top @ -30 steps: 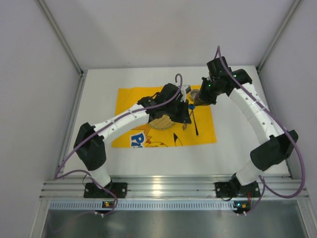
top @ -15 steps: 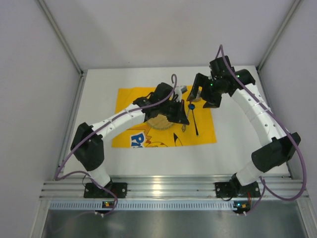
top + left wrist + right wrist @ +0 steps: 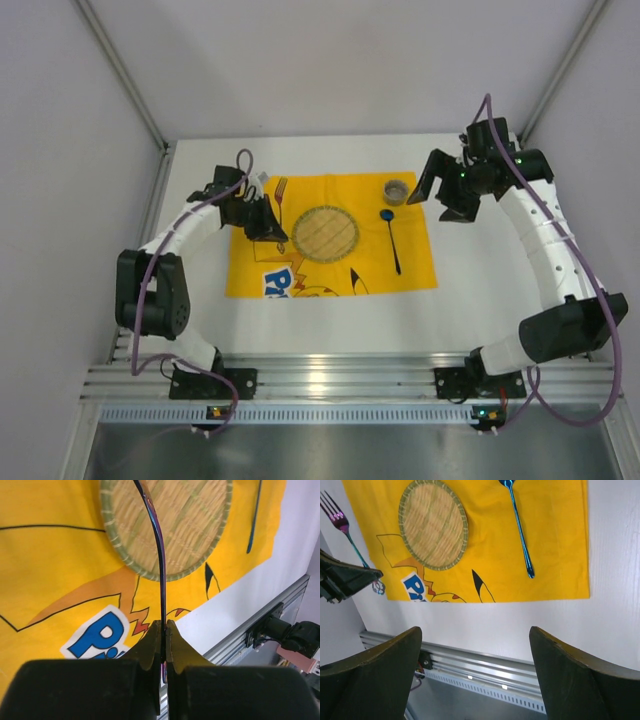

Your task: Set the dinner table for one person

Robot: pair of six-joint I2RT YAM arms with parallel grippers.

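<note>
A: Looking down from the top camera first: where's the dinner table (image 3: 480, 290)?
B: It's the white top under everything, with a yellow cloth (image 3: 245, 268) spread across its middle. A woven mat (image 3: 324, 233) sits at the cloth's centre. A blue spoon (image 3: 391, 240) lies just right of it, and there's a small cup (image 3: 396, 190) beyond the spoon's bowl.
A: And the arms?
B: The left gripper (image 3: 268, 222) is over the cloth's far left part, clenched on a fork (image 3: 281, 188) (tines pointing far). The right gripper (image 3: 440, 197) hangs right of the cup, fingers spread and holding nothing.
A: Left wrist view?
B: Both fingers (image 3: 150, 645) pinch the fork (image 3: 160, 555) edge-on by its handle, with mat and cloth below.
A: Right wrist?
B: Fingers (image 3: 560, 670) splayed wide, nothing between them. The fork (image 3: 345, 530) shows at left, and an aluminium rail (image 3: 485, 672) edges the table.
</note>
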